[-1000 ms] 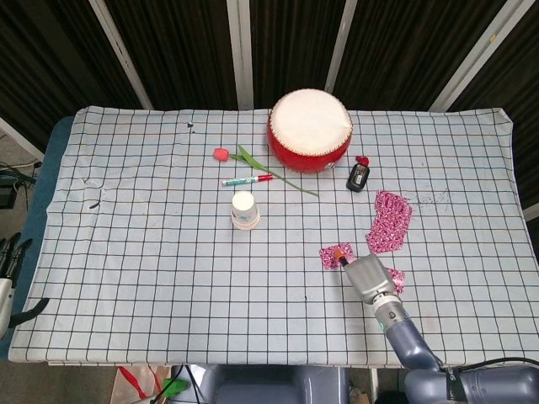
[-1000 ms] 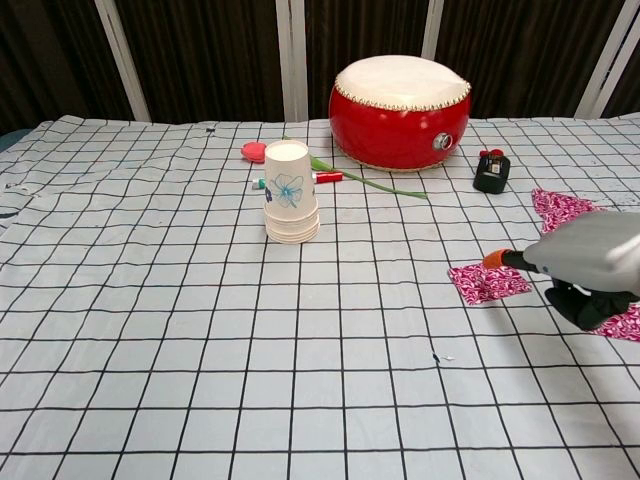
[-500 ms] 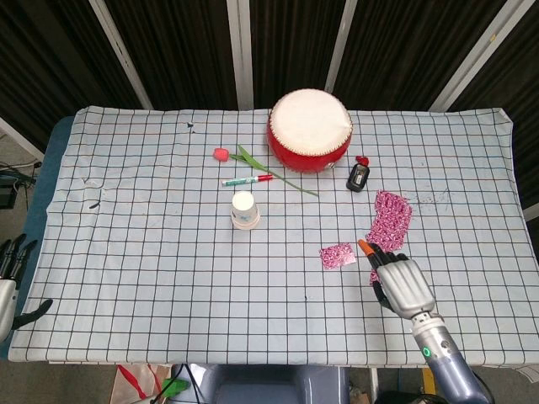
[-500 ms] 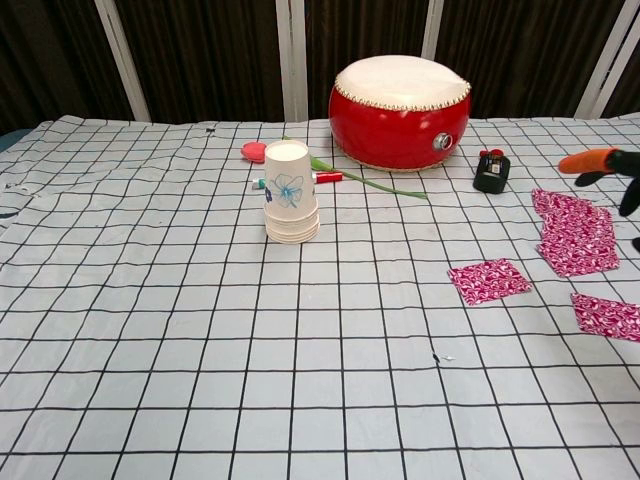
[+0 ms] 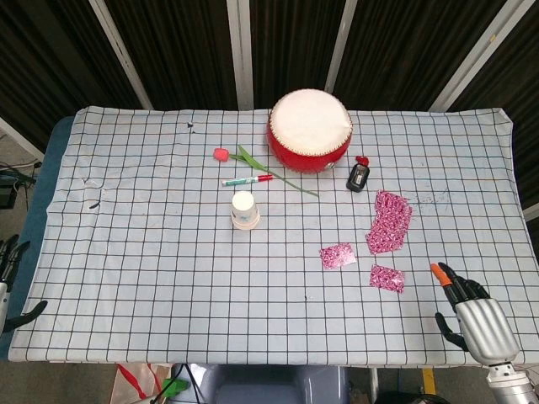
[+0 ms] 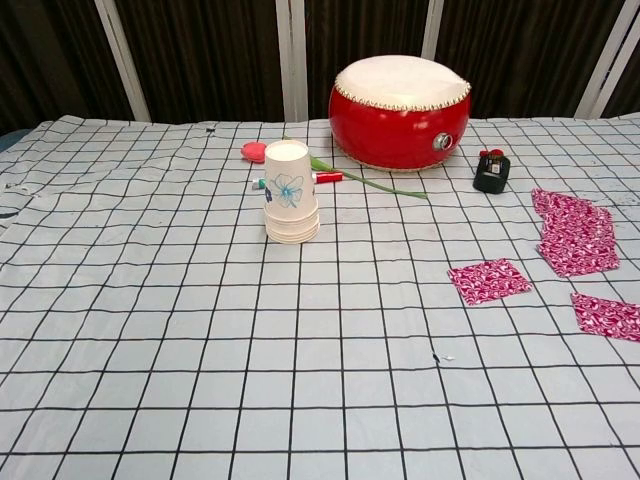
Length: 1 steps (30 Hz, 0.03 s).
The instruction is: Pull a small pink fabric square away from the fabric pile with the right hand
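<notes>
The pink fabric pile (image 5: 389,220) (image 6: 573,232) lies right of centre on the checked tablecloth. Two small pink squares lie flat apart from it: one (image 5: 338,255) (image 6: 489,279) to its lower left, another (image 5: 386,278) (image 6: 608,315) just below it. My right hand (image 5: 471,314) is at the table's near right edge in the head view, fingers apart, holding nothing, well right of the squares. It does not show in the chest view. My left hand (image 5: 10,280) shows only partly at the far left edge, off the table, fingers spread.
A red drum (image 5: 310,130) stands at the back centre, with a black device (image 5: 358,177) to its right. A fake tulip (image 5: 253,162), a marker (image 5: 246,180) and stacked paper cups (image 5: 244,209) sit left of centre.
My right hand has lifted off the small square and drawn back right and toward me, to the table's near right edge. It has left the chest view.
</notes>
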Motion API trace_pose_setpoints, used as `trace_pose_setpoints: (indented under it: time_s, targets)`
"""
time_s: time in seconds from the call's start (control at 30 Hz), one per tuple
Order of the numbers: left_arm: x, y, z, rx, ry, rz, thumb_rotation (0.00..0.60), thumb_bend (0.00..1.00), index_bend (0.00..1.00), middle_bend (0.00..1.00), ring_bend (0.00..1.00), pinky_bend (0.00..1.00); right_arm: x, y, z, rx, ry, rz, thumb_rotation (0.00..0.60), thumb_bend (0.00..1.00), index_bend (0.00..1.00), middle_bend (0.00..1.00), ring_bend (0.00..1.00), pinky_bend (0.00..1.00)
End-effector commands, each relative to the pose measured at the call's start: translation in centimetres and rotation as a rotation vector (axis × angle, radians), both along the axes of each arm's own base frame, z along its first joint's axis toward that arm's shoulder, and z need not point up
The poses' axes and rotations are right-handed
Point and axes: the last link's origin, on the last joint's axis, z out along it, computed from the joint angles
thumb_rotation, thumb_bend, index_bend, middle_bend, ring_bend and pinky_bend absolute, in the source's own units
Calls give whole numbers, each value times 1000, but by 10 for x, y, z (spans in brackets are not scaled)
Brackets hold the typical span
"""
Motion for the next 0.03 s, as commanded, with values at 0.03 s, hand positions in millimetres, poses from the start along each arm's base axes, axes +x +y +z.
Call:
trace_pose_setpoints:
  time_s: [0.03]
  targets:
    - [-1, 0, 0, -2, 3, 3, 600, 247, 105, 0, 0, 20, -3, -1, 9, -68, -2, 2, 600, 456, 0, 95, 212, 249]
